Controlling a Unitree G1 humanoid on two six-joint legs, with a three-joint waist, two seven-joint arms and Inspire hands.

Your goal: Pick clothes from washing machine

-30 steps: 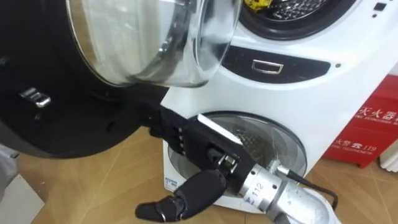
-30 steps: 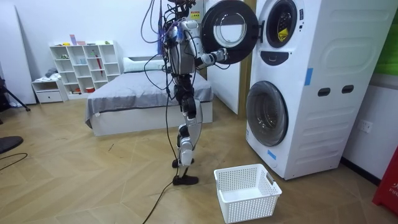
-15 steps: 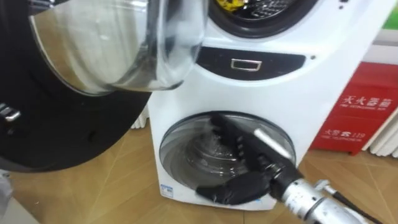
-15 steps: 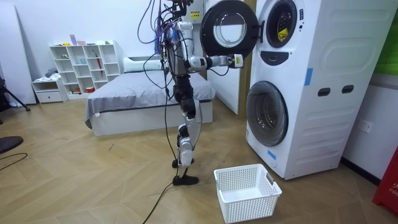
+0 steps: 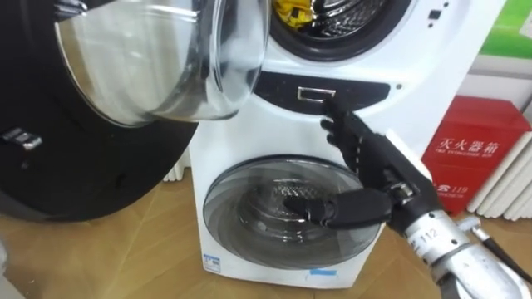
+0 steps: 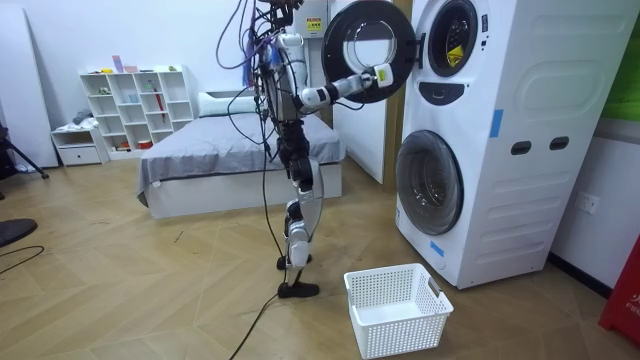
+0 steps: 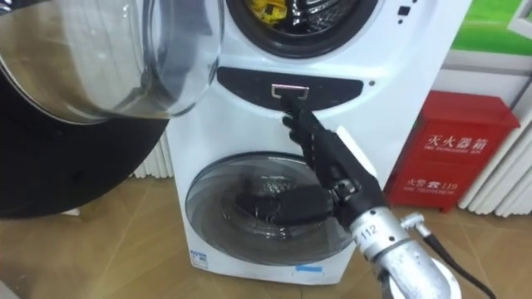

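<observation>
Yellow garment (image 5: 291, 10): lying in upper drum (image 5: 359, 18); right hand (image 5: 378, 162) is being held below, fingers straight, empty; reach best guided past open door (image 5: 158, 58).

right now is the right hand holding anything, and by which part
Nothing: the right hand is open, fingers straight, before the washer; the yellow cloth lies in the upper drum.

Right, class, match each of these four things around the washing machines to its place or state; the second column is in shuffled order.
1. upper door
2. lower door
3. basket
4. yellow cloth

A. in the upper drum
B. shut
C. on the floor
D. swung open

Pairs: 1-D, 2-B, 3-C, 4-A
</observation>
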